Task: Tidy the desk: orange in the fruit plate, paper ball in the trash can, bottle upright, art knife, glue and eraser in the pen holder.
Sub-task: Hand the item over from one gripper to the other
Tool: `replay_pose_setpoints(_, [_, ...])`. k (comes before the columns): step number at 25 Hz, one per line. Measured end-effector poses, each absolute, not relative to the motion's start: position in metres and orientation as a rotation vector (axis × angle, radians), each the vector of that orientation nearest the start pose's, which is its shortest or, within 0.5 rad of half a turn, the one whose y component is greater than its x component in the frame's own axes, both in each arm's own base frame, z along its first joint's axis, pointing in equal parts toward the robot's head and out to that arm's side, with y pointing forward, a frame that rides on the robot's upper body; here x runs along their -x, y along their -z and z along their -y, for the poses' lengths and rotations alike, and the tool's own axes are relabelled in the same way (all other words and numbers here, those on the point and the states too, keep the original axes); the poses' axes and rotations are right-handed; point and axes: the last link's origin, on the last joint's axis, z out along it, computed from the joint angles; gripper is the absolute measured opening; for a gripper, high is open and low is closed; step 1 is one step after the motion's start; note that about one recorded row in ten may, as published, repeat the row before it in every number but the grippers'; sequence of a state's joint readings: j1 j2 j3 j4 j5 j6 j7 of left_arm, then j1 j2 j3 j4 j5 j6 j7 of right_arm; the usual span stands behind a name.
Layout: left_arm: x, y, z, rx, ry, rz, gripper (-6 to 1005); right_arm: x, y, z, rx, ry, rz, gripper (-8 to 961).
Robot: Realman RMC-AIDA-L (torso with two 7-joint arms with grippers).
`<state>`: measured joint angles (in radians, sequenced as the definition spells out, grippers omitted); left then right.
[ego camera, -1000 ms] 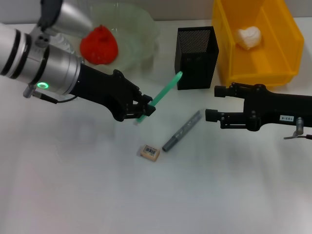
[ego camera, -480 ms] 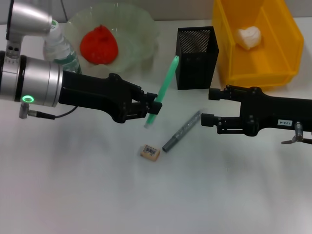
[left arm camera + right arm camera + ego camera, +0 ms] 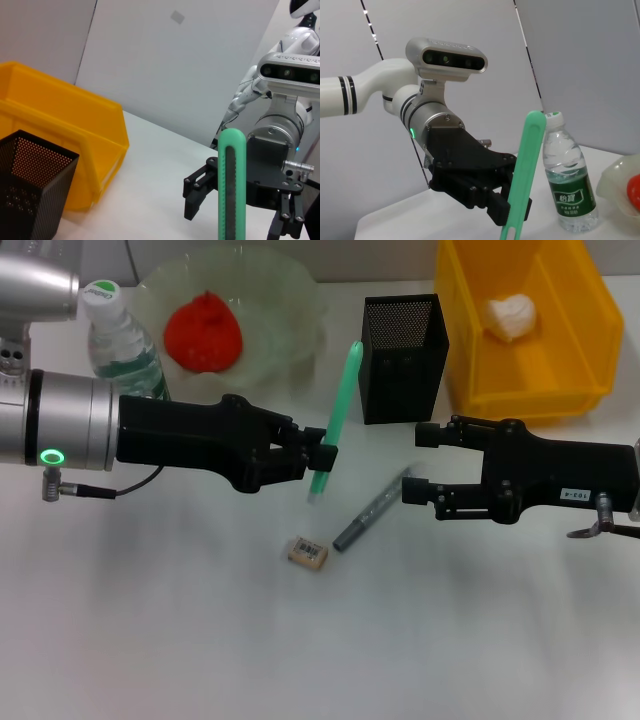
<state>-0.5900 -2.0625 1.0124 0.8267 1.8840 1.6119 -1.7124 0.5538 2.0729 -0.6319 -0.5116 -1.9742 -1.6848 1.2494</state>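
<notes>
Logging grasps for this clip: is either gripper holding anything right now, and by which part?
The left gripper holds the green art knife near its lower end, nearly upright. The right gripper is open and holds nothing.

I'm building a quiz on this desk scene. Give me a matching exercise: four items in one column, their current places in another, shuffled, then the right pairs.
Items:
1. green art knife
2. white crumpled paper ball
3. small tan eraser
4. clear plastic water bottle

Places:
A. lying on the white desk
B. standing upright beside the clear fruit plate
C. held in the left gripper
D. inside the yellow bin

Pairs: 1-C, 2-D, 3-A, 4-B
</notes>
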Motion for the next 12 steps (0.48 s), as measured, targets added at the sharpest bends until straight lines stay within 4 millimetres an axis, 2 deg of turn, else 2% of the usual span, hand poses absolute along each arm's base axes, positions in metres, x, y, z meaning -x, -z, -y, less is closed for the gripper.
replay_pose_setpoints(12, [0.1936, 0.0059, -0.3348, 2.993, 0.718, 0.701, 221, -0.2528, 0.0125, -0.3095, 2.784, -0.921, -0.482, 827])
